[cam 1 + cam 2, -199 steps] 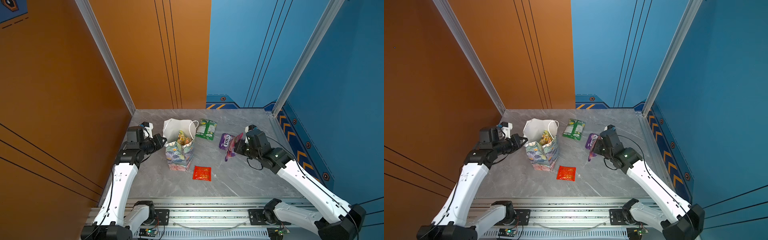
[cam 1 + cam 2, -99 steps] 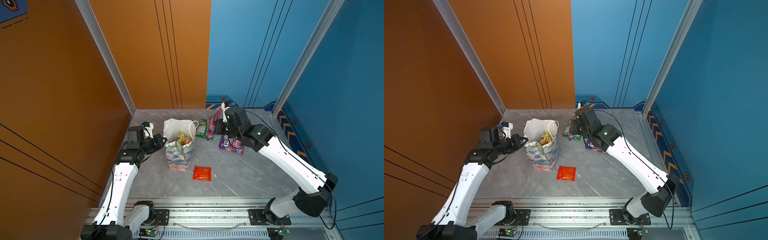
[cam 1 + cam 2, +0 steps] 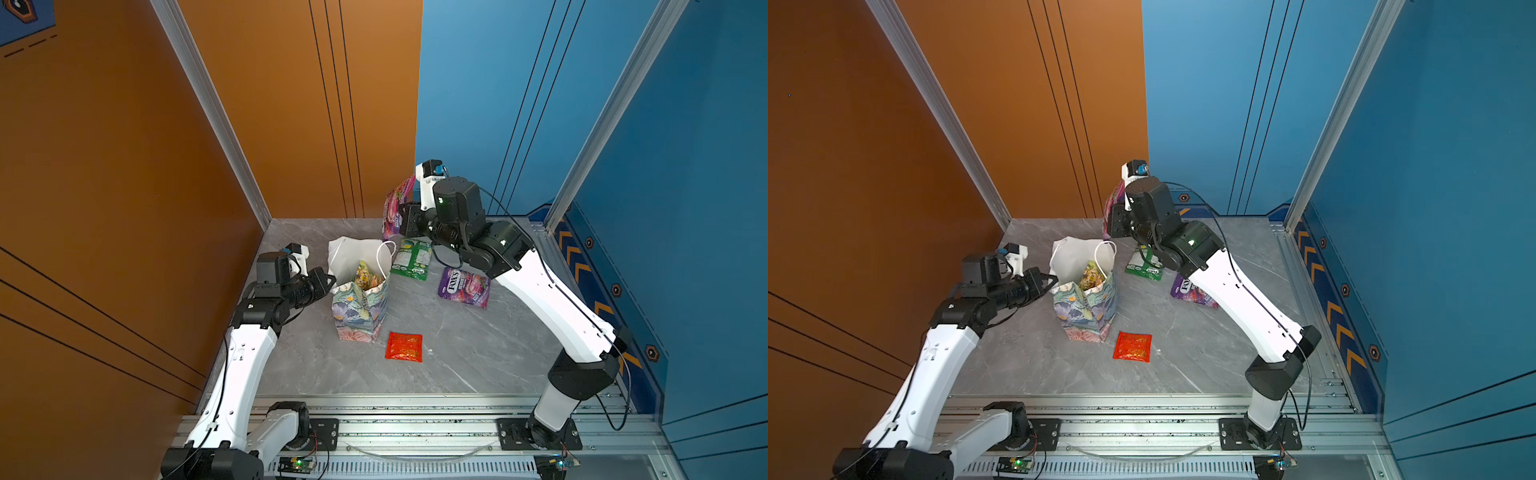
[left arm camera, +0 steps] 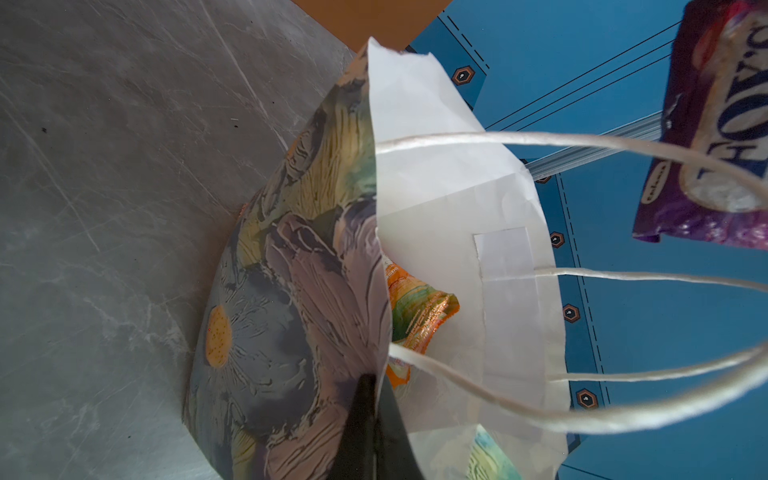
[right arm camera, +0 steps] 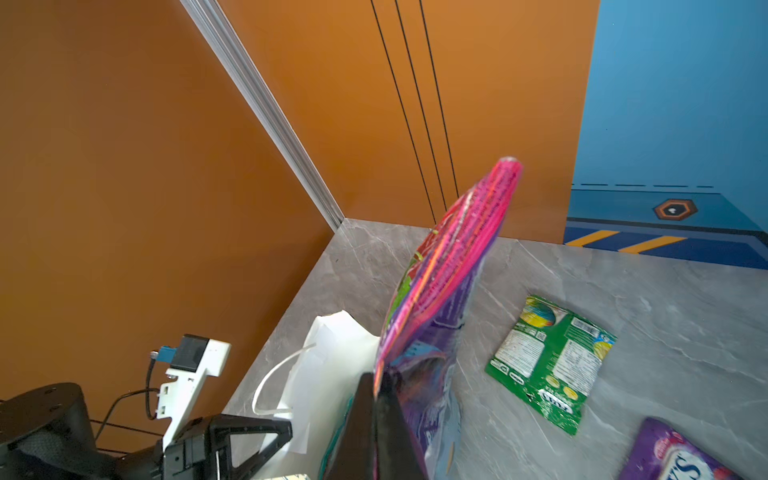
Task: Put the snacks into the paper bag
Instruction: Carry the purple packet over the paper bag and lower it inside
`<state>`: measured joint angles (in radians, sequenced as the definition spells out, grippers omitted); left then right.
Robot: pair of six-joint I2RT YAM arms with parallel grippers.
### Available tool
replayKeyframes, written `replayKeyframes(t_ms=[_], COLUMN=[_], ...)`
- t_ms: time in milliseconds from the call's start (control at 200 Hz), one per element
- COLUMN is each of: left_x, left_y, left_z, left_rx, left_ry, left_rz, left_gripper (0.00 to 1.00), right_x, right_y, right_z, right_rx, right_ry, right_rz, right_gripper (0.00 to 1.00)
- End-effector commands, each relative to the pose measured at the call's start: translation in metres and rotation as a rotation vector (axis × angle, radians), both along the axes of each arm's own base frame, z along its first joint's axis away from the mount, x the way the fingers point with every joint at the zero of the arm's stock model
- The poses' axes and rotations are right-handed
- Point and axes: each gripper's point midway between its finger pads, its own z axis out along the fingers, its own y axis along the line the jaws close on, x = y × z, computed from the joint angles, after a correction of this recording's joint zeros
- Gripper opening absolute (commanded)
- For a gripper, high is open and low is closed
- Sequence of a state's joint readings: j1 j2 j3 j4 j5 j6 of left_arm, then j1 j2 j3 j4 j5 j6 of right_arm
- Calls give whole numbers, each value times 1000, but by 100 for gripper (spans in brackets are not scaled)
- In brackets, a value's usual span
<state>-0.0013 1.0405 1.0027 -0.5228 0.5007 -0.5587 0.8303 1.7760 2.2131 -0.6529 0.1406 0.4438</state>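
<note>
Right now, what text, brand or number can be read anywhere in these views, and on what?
"FOX'S": purple packet lying flat.
"FOX'S", sideways at the picture's edge: raised purple packet.
Green packet, small red packet, orange packet in the paper bag: print too small or blurred to read.
</note>
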Motion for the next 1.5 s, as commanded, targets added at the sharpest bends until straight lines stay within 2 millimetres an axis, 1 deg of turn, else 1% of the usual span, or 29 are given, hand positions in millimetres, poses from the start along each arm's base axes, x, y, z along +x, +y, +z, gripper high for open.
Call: replayKeyframes(t_ms=[0, 110, 220, 370, 571, 781, 1021, 1281, 1496], left_x=[0, -1, 0, 0, 0, 1, 0, -1, -1], left_y=[-1, -1, -1, -1, -1, -1, -1, -1, -1], left_z=[-4, -2, -3, -4, -2, -3, -2, -3, -3], left_rx=[9, 11, 11, 12, 12, 15, 14, 14, 12], left_ry=[16, 11, 13, 14, 11, 12, 9, 11, 13], left_rz=[-4, -6, -4, -4, -4, -5, -5, -4, -3], left_gripper=[0, 0, 0, 0, 0, 0, 0, 0, 0], right_x=[-10, -16, -19, -22, -26, -30, -32, -32, -31], right_y=[21, 43, 56, 63, 67, 65, 55, 46, 38], right_z=[31, 33, 31, 23, 15, 0, -14, -36, -46], right_rx=[55, 74, 73, 58, 35, -25, -72, -139, -183], right_ry=[-73, -73, -69, -53, -37, -14, -1, 36, 49], right_rz=[84, 149, 178, 192, 203, 192, 162, 132, 104], right_gripper=[0, 0, 0, 0, 0, 0, 0, 0, 0])
